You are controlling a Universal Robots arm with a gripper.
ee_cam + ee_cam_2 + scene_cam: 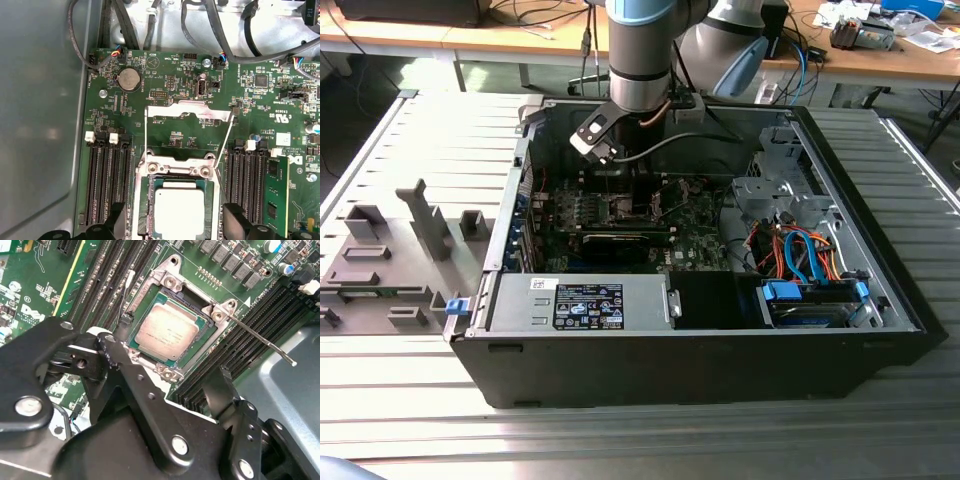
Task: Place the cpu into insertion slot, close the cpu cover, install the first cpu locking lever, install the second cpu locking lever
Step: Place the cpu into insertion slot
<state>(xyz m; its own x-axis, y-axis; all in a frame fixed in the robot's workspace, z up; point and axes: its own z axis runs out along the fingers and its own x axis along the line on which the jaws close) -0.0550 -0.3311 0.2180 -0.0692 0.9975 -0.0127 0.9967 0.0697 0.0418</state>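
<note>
1. Two black fingers (235, 220) of the gripper (165, 360) are spread wide apart with nothing pinched between them. That's how I read it in both wrist views.
2. The cpu (167, 330) is lying flat in the insertion slot (169, 271), dull silver top facing up, with the green motherboard (170, 75) all around it.
3. Relative to the pincer, the chip sits right under the gap between the fingers. In the first wrist view one finger hangs off each side of the socket, over the black memory slots (107, 185). Neither finger covers the chip's top. I can't tell from my feeds whether the tips touch the board.
4. The cpu cover (192, 106) is swung back open and lies away from the socket, so you can see the board through its cut-out.
5. A thin locking lever (260, 340) sticks out from one socket corner across the memory slots, not latched down.
6. In the exterior view the arm (635, 50) reaches straight down into the open computer case (670, 350), which sits on a slatted metal table (620, 440).
</note>
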